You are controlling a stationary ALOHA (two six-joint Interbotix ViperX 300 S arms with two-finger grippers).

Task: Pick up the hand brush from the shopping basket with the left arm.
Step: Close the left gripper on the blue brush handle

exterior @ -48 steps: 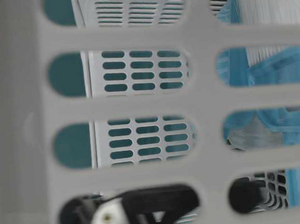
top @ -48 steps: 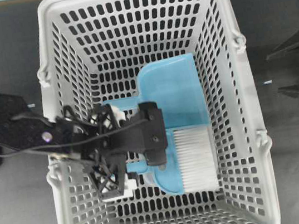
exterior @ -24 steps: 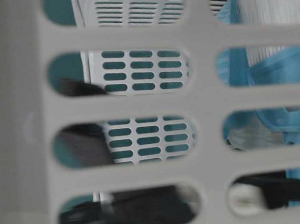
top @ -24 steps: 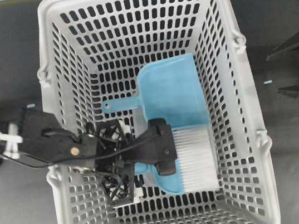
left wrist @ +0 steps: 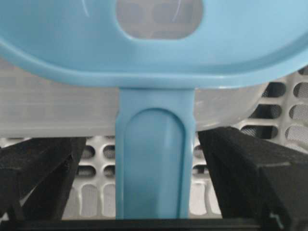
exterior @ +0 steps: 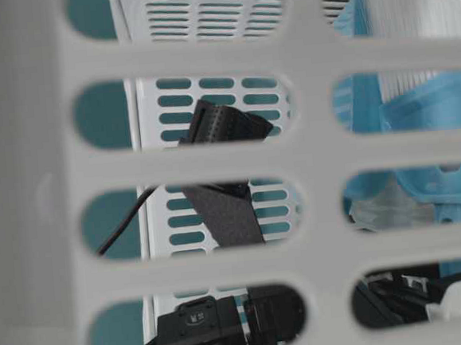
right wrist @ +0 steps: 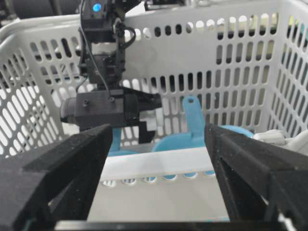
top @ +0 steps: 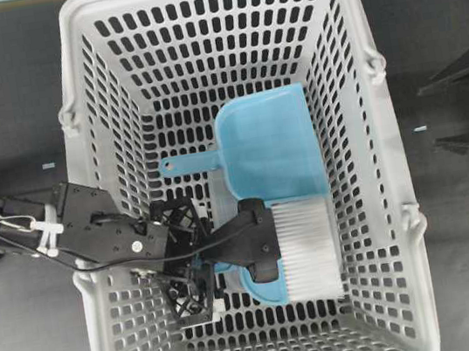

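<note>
The light-blue hand brush (top: 303,249) with white bristles lies on the floor of the grey shopping basket (top: 81,92), next to the matching dustpan (top: 266,140). My left gripper (top: 226,263) is low inside the basket, at the brush's handle. In the left wrist view the handle (left wrist: 155,159) stands between the two black fingers (left wrist: 43,168) with a gap on each side, so the left gripper (left wrist: 155,185) is open around it. My right gripper (right wrist: 154,192) is open and empty outside the basket, facing its wall.
The dustpan's thin handle (top: 184,161) points left, just beyond the left wrist. The basket walls (top: 359,121) close in all round the left arm (top: 93,236). The right arm's black fingers (top: 464,66) are held in the air above the table.
The left arm has sunk deeper into the basket and shifted toward its front. Its open jaws have come round the brush's handle. Brush, dustpan and right arm have not moved.
</note>
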